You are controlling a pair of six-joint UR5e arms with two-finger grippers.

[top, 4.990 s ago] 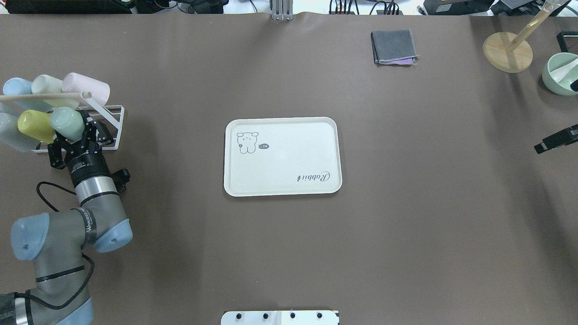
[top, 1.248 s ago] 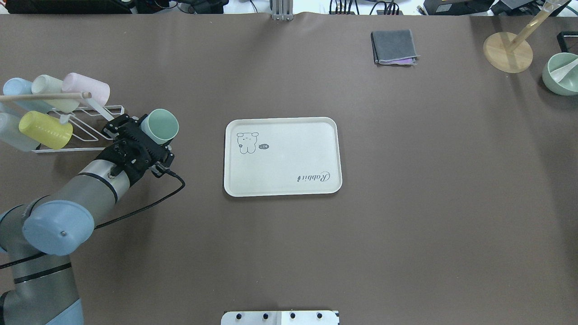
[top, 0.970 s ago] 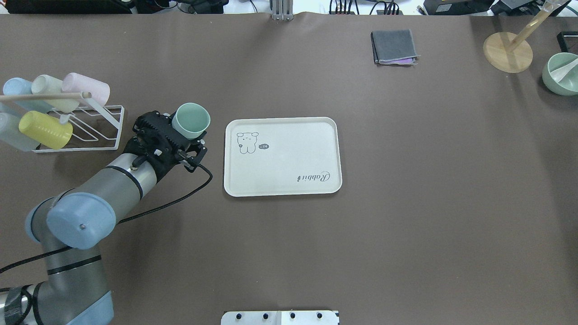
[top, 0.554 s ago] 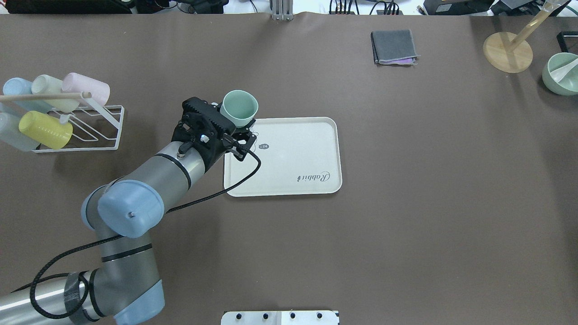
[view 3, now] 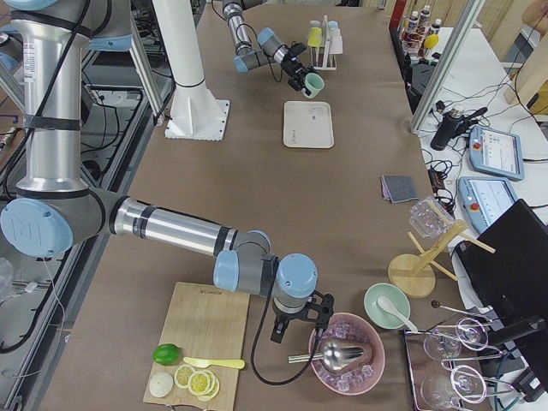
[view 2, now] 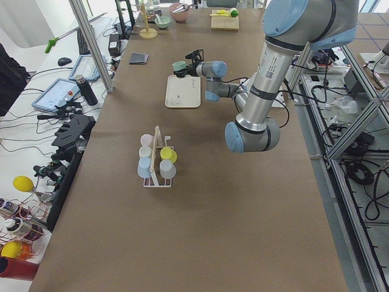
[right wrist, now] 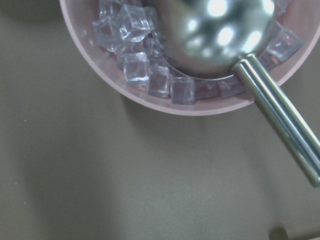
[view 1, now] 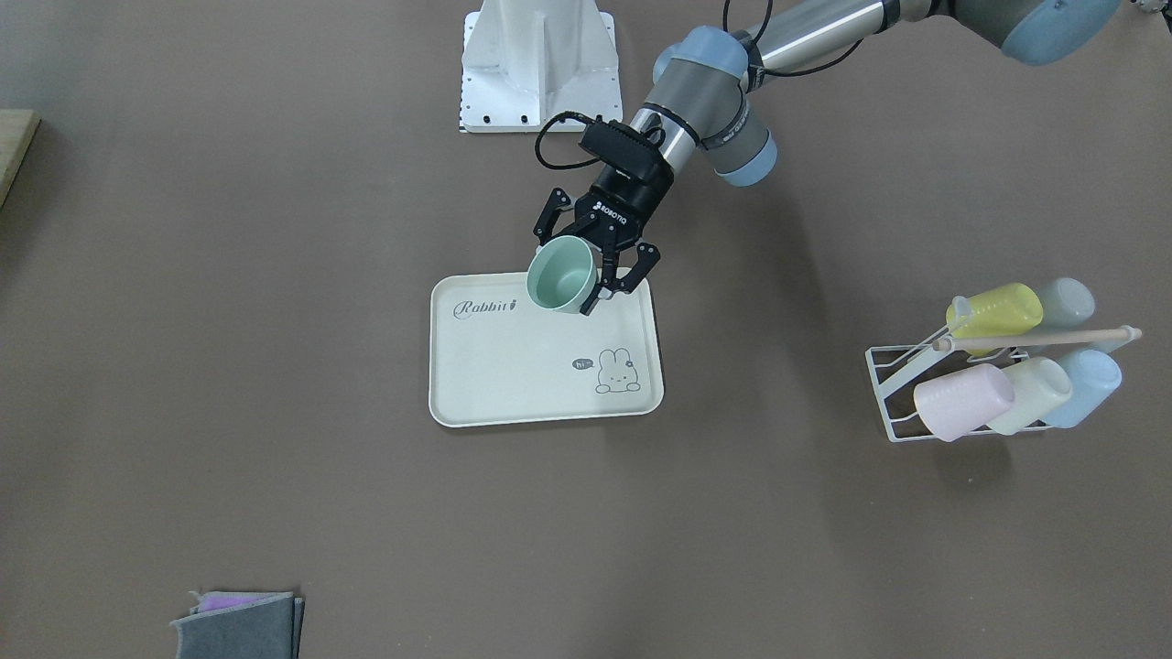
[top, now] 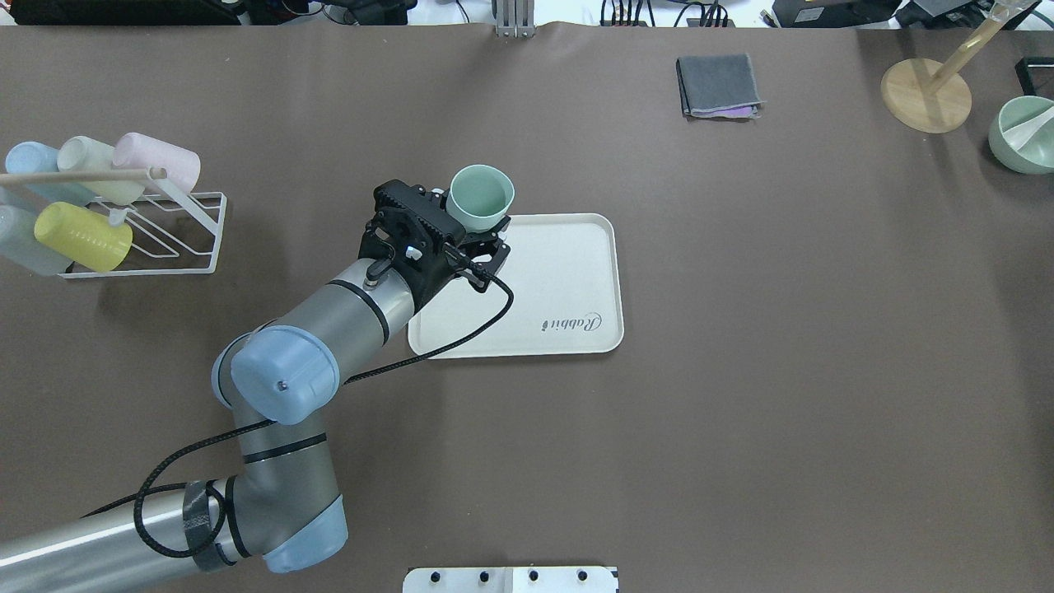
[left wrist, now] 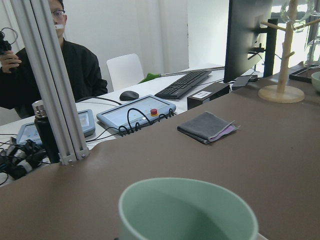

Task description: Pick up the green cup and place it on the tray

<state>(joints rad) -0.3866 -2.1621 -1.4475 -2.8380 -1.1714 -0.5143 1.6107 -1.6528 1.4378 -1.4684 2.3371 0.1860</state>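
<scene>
My left gripper [top: 475, 237] is shut on the mint-green cup [top: 481, 195] and holds it mouth up and tilted above the cream-white Rabbit tray [top: 560, 272]. In the front-facing view the cup [view 1: 559, 275] hangs over the tray's [view 1: 513, 375] edge nearest the robot, between the fingers of the left gripper [view 1: 593, 275]. The cup's rim fills the bottom of the left wrist view [left wrist: 187, 210]. My right gripper [view 3: 301, 327] shows only in the exterior right view, by a pink bowl of ice [view 3: 347, 353]; it is open.
A white wire rack [top: 177, 235] with several pastel cups stands at the table's left. A folded grey cloth [top: 718, 85], a wooden stand [top: 926, 93] and a pale green bowl [top: 1023, 134] are at the far right. A metal scoop [right wrist: 215, 30] lies in the ice bowl.
My left arm lifted the green cup off the rack and carried it to the right, from beside the rack to above the tray's left part. The cup turned mouth up.
</scene>
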